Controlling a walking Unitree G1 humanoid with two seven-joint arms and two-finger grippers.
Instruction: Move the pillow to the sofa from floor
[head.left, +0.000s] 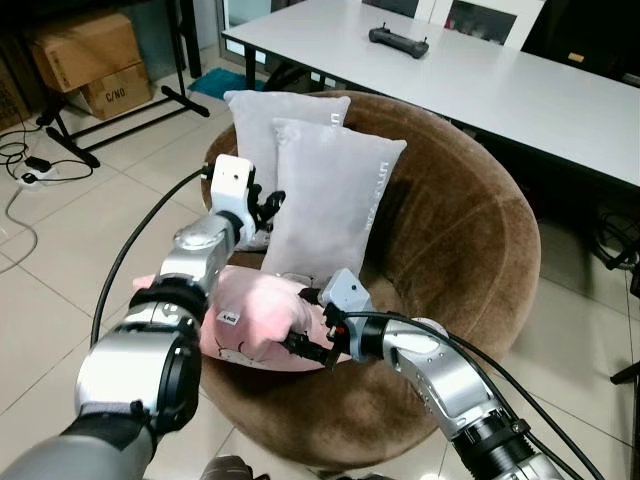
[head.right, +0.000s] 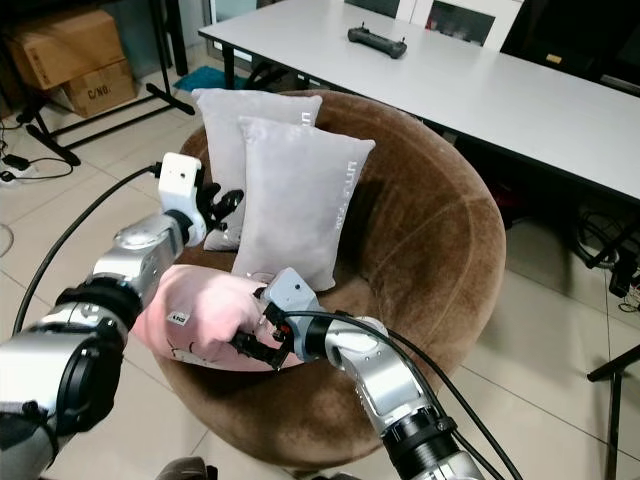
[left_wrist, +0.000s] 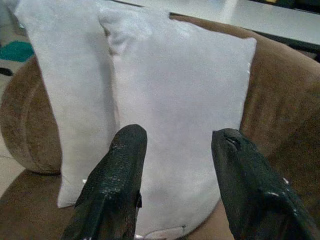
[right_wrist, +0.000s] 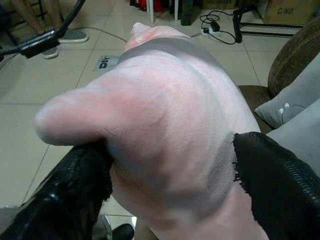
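Note:
A pink pillow (head.left: 250, 315) lies on the front left part of the round brown sofa (head.left: 470, 230), partly overhanging its rim. My right gripper (head.left: 310, 335) is open around the pillow's near corner; in the right wrist view the pink fabric (right_wrist: 160, 115) bulges between the two black fingers. My left gripper (head.left: 265, 205) hovers open above the pink pillow, right in front of two upright grey pillows (left_wrist: 175, 85), with nothing between its fingers (left_wrist: 115, 185).
The grey pillows (head.left: 335, 200) lean against the sofa's back. A white table (head.left: 450, 70) with a black controller (head.left: 398, 40) stands behind. Cardboard boxes (head.left: 90, 60), a black stand and floor cables (head.left: 30, 170) lie to the left on the tiles.

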